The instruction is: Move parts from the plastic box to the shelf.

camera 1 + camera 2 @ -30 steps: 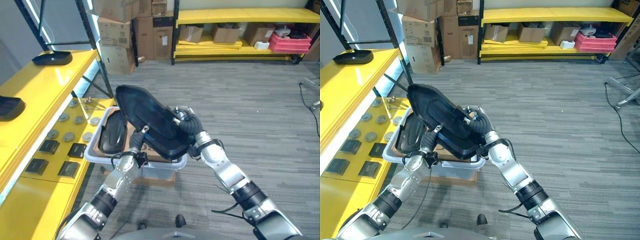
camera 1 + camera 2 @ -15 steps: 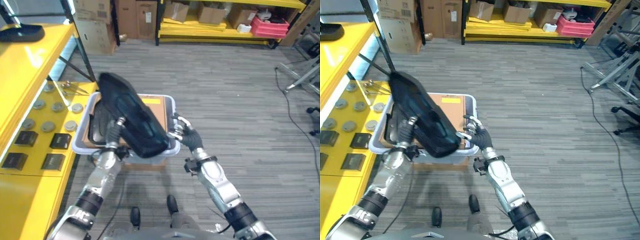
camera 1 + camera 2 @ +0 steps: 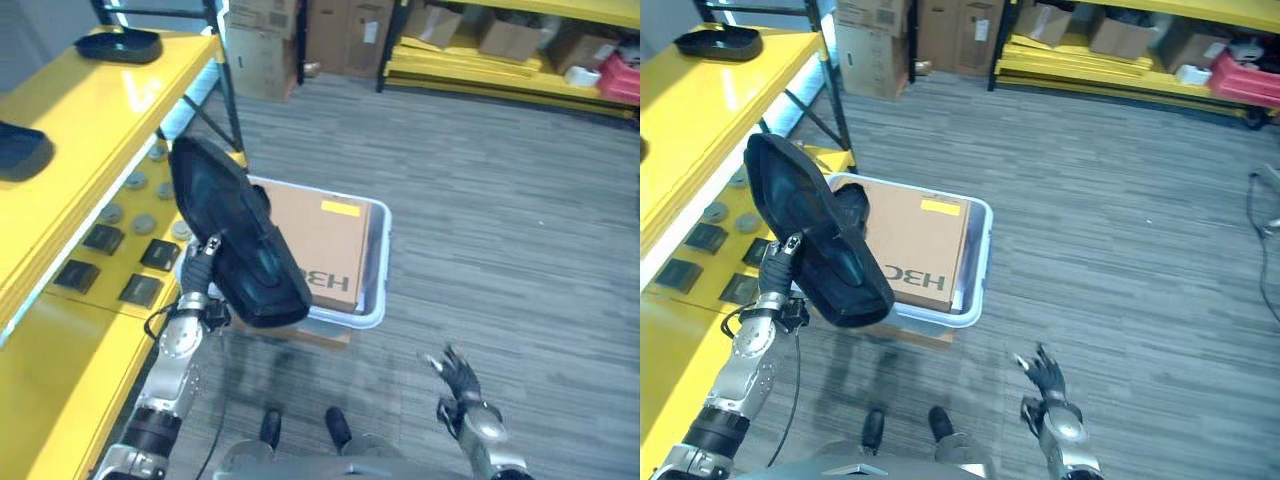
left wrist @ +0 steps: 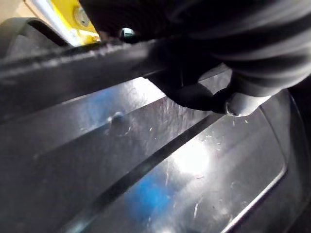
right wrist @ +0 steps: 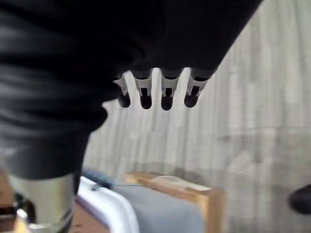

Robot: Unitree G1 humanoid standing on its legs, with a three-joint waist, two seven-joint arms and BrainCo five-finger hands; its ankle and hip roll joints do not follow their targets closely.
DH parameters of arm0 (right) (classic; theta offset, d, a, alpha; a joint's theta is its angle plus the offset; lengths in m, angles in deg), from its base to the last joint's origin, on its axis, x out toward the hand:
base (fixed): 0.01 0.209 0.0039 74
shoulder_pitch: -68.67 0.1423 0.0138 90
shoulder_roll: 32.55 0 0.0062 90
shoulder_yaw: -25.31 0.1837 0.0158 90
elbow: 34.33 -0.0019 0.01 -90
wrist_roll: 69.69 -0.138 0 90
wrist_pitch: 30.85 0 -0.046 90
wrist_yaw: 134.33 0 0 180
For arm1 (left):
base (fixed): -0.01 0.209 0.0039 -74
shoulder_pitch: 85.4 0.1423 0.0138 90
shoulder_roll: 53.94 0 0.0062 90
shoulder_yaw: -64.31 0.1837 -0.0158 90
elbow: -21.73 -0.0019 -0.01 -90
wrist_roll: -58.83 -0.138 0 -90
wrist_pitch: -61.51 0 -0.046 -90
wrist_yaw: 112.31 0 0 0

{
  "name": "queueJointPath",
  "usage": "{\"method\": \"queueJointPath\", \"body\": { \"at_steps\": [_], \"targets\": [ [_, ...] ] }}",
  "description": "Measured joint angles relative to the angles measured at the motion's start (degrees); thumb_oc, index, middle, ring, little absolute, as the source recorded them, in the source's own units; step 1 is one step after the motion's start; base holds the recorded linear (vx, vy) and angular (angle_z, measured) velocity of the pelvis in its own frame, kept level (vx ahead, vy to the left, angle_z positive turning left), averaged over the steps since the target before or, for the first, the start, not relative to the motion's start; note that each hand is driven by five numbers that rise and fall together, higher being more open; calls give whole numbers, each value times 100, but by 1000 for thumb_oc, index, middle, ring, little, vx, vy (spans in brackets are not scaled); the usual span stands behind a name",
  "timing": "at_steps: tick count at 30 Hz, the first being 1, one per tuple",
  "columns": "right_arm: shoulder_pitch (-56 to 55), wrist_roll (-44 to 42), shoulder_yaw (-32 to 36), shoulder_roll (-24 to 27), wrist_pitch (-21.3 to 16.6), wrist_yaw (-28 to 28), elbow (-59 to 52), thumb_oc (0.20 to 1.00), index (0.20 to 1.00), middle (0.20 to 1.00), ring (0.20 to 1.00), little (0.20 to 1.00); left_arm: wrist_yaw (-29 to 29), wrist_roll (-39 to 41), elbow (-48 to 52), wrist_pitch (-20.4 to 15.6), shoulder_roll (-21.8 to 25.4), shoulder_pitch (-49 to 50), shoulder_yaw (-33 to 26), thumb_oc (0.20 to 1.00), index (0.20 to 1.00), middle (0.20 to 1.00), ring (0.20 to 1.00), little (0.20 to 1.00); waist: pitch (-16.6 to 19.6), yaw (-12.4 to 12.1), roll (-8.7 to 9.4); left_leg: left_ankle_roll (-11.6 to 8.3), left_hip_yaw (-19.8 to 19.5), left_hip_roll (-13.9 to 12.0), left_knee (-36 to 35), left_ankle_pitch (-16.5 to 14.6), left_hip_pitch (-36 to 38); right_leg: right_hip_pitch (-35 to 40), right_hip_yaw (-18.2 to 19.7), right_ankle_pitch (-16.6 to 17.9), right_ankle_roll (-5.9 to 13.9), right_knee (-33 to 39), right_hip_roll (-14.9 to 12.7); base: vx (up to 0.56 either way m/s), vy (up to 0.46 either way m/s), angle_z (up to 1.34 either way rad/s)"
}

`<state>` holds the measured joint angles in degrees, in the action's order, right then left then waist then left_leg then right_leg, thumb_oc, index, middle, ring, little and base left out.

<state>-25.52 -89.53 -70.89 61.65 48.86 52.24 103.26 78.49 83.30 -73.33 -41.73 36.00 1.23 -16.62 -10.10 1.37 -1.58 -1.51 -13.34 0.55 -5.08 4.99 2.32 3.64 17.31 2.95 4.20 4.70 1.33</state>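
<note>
L hand [image 3: 203, 262] at centre-left had its fingers curled on the edge of a big black part [image 3: 235, 240], held tilted over the plastic box [image 3: 373, 290] w/ cardboard inside, beside the yellow shelf [image 3: 90, 120] at left. R hand [image 3: 459, 375] at lower right, fingers spread, holding nothing.

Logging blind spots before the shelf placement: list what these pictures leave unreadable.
- Left hand: in the eye views, its fingers are partly hidden behind the black part.
- Plastic box: its near left corner and contents there are covered by the part.
- Right hand: open, with its arm cut off by the bottom edge.
</note>
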Motion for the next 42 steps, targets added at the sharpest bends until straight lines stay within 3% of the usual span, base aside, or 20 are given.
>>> {"method": "queueJointPath", "body": {
  "at_steps": [2, 5, 8, 9, 10, 11, 13, 15, 19, 21, 22, 26, 28, 29, 30, 32, 34, 37, 39, 42],
  "targets": [
    [558, 255, -388, -186, 222, -5, 2001, 1000, 1000, 1000, 1000, 1000, 0, -207, 114, -41, 204, -11, -7, 200, 200, 200, 200, 200, 0, -105, -130, -144, -346, -32, -1, 73, -110, 34, -290, -4, -125, -2, 103, -88, -170, 69],
    [597, 682, -862, -214, 309, -15, 2307, 1000, 1000, 1000, 1000, 1000, 60, -551, 565, -97, 515, 94, -141, 200, 200, 200, 200, 200, -141, -407, -445, -384, -735, -177, 1, 227, -493, -190, -607, 79, -257, -5, 296, -174, -187, 70],
    [663, 1085, -1047, -298, 404, -60, 2617, 1000, 1000, 1000, 1000, 1000, 43, -875, 649, -100, 440, -168, -29, 200, 200, 200, 200, 200, -289, -386, -482, -1069, -1167, 25, 1, 926, -859, -150, -1385, 86, -513, -26, 199, -68, -47, 161],
    [664, 1144, -1050, -279, 431, -62, 2774, 1000, 1000, 1000, 1000, 1000, 49, -923, 651, -103, 431, -195, -6, 200, 200, 200, 200, 200, -317, -398, -447, -1227, -939, 110, 1, 1227, -952, -132, -1702, 79, -559, -41, 116, 27, -34, 169],
    [736, 1331, -1055, -247, 526, -88, 2824, 1000, 1000, 1000, 1000, 1000, 70, -1017, 651, -103, 489, -189, -17, 200, 200, 200, 200, 200, -382, -476, -330, -1003, 35, 74, 41, 837, -1017, -95, -2068, 156, -646, 1, -23, 90, -13, 172],
    [829, 1498, -1008, -280, 575, -91, 2782, 1000, 1000, 1000, 1000, 1000, 128, -1130, 648, -103, 678, -219, -61, 200, 200, 200, 200, 200, -480, -447, -140, -482, 1226, 62, 473, 185, -1122, 25, -2473, 115, -694, 2, -255, 60, 0, 163],
    [818, 1534, -645, -344, 595, -86, 2760, 1000, 1000, 1000, 1000, 1000, 139, -1355, 648, -102, 843, -255, -138, 200, 200, 200, 200, 200, -521, -304, 110, -551, 1679, 10, 620, 66, -1081, 174, -2969, -45, -666, 41, -560, 59, 24, 182],
    [758, 1532, -476, -335, 680, -84, 2770, 1000, 1000, 1000, 1000, 1000, 156, -1444, 717, -104, 820, -197, -217, 200, 200, 200, 200, 200, -474, -337, 16, -543, 1646, -280, 270, 59, -805, 267, -3034, -114, -499, 32, -527, 6, 77, 119],
    [674, 1556, -475, -252, 719, -85, 2752, 1000, 1000, 1000, 1000, 1000, 172, -1898, 871, -100, 816, -385, -183, 200, 200, 200, 200, 200, -302, -248, -318, -483, 2338, -516, 193, 49, -891, 386, -4118, -206, -236, 36, -617, 120, 121, 134],
    [679, 1558, -433, -195, 755, -62, 2761, 1000, 1000, 1000, 1000, 1000, 228, -2116, 1152, -134, 864, -378, -197, 200, 200, 200, 200, 200, -228, -351, -487, 53, 2379, -423, 39, 533, -747, 444, -3796, -296, -24, 38, -610, 337, 248, 79],
    [830, 1558, -433, -201, 770, -36, 2759, 1000, 1000, 1000, 1000, 1000, 285, -2221, 1217, -138, 993, -377, -214, 200, 200, 200, 200, 200, -194, -478, -365, 180, 2404, -200, 48, 476, -722, 430, -3493, -364, 55, 38, -784, 356, 250, 23],
    [1126, 1579, -439, -235, 730, -17, 2756, 1000, 1000, 1000, 1000, 1000, 307, -2362, 1304, -129, 1297, -420, -231, 200, 200, 200, 200, 200, 2, -565, -47, 447, 2453, 374, 41, 150, -438, 604, -3366, -355, 192, -268, -1337, 311, 276, 6],
    [1143, 1575, -417, -162, 799, -8, 2736, 1000, 1000, 1000, 1000, 1000, 311, -2361, 1317, -94, 1284, -603, -114, 200, 200, 200, 200, 200, 14, -545, -93, 620, 2350, 445, 32, 101, -278, 249, -3391, -563, 443, -1421, -1519, 158, 241, 39],
    [1116, 1575, -377, -62, 814, 13, 2625, 1000, 1000, 1000, 1000, 1000, 306, -2362, 1325, -92, 1328, -901, 167, 200, 200, 200, 200, 200, 104, -392, -166, 697, 2156, 464, 51, 91, -140, -608, -3291, -700, 402, -3402, -1911, 54, 90, 73],
    [1061, 1561, -375, -73, 816, 21, 2644, 1000, 1000, 1000, 1000, 1000, 297, -2361, 1332, -103, 1351, -1009, 261, 200, 200, 200, 200, 200, 159, -362, -84, 657, 2088, 519, 51, 23, -99, -853, -3143, -772, 475, -3780, -1951, 159, 36, 95],
    [921, 1521, -411, -197, 816, 14, 2668, 1000, 1000, 1000, 1000, 1000, 321, -2360, 1315, -127, 1521, -1333, 572, 200, 200, 200, 200, 200, 212, -242, 153, 630, 1742, 722, 54, -59, -4, -1578, -2256, -959, 452, -4509, -1869, 167, -82, 75],
    [920, 1467, -437, -182, 799, 12, 2736, 1000, 1000, 1000, 1000, 1000, 311, -2358, 1284, -136, 1603, -1560, 850, 200, 200, 200, 200, 200, 160, -123, 153, 667, 1475, 671, 54, -81, -7, -1862, -1347, -1232, 382, -4139, -1180, 139, -109, 77],
    [861, 1369, -328, -161, 861, 14, 2929, 1000, 1000, 1000, 1000, 1000, 125, -2341, 1082, -154, 1656, -1614, 984, 200, 200, 200, 200, 200, 75, -111, 75, 452, 1256, 716, 55, -267, 114, -2163, -1604, -964, 350, -2493, -1021, 290, -265, 41],
    [702, 1326, -128, -205, 888, 14, 2965, 1000, 1000, 1000, 1000, 1000, 120, -2265, 734, -140, 1529, -1559, 920, 200, 200, 200, 200, 200, 69, -73, 23, 330, 1215, 732, 53, -428, 220, -1972, -1645, -410, 454, -1207, -1036, 263, -231, 36],
    [433, 1215, 61, -390, 950, 12, 3056, 1000, 1000, 1000, 1000, 1000, 92, -2212, 361, -87, 1366, -1537, 906, 200, 200, 200, 200, 200, 50, 40, 52, 393, 748, 701, 136, -502, 434, -1592, -1129, 204, 377, -109, -704, 179, -229, 83]
  ]
}}
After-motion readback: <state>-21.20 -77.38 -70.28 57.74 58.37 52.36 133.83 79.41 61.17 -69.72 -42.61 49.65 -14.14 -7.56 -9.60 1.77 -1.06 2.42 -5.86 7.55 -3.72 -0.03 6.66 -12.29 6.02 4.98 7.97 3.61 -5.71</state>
